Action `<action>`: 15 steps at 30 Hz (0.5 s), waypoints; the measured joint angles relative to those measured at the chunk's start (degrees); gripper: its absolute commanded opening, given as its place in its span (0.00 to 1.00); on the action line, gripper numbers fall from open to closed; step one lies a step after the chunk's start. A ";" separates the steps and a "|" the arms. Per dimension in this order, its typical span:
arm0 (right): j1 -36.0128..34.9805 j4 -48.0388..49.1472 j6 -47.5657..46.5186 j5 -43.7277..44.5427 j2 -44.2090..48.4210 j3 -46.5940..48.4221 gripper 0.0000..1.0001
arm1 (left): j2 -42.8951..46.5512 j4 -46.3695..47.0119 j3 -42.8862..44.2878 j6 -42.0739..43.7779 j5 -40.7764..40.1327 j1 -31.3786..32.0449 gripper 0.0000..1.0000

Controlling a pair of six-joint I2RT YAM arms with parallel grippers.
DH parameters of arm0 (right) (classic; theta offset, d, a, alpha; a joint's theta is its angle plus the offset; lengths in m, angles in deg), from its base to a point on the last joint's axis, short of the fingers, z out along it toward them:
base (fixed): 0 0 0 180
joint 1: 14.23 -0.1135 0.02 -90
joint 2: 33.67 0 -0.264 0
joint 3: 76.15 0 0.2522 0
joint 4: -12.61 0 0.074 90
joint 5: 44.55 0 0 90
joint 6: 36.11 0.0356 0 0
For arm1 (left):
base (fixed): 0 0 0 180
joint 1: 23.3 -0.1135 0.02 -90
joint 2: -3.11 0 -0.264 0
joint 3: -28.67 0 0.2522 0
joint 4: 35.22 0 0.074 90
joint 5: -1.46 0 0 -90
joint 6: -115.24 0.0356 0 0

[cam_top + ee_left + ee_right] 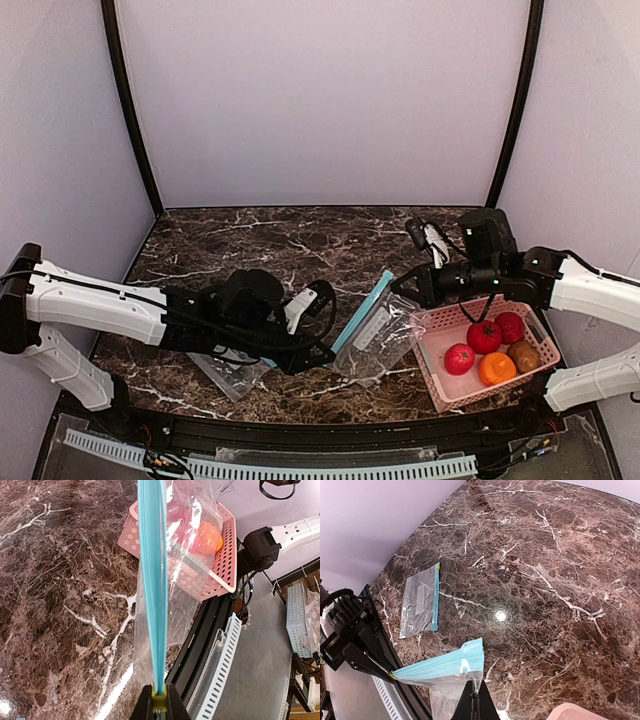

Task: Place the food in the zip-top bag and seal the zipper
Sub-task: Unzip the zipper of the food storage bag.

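Observation:
The zip-top bag (372,335), clear with a blue zipper strip (153,580), hangs stretched between both grippers, beside the pink basket (440,385). My left gripper (325,355) (159,702) is shut on the yellow slider at the strip's near end. My right gripper (405,288) (477,696) is shut on the clear film just under the strip's far corner (470,662). The food lies in the basket: three red fruits, the middle one (484,336), and an orange one (496,369) (207,537). No food shows inside the bag.
A brown fruit (524,354) also lies in the basket. A second zip-top bag (420,602) (230,375) lies flat on the marble table, partly under my left arm. The table's front edge rail (210,630) runs just below the held bag.

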 measured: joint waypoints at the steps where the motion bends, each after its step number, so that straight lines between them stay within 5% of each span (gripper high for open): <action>1: 0.00 0.00 0.02 0.20 -0.24 0.15 0.00 | 0.24 -0.11 -0.35 -0.11 -0.13 0.00 0.01; 3: 0.00 -0.04 0.11 0.44 -0.66 0.35 0.00 | 0.79 -0.63 -0.94 -0.17 -0.46 0.00 0.01; 6: 0.00 -0.02 0.70 0.46 -1.40 0.87 0.47 | 1.33 -1.03 -1.09 -0.20 -1.18 0.00 0.01; 8: 0.13 0.26 1.07 1.22 -1.73 1.40 0.66 | 1.84 -2.34 -1.27 -0.20 -1.92 0.04 0.01; 15: 0.17 0.96 6.16 2.58 -1.68 3.08 0.72 | 5.25 -7.58 -1.68 -0.79 -13.05 0.15 0.01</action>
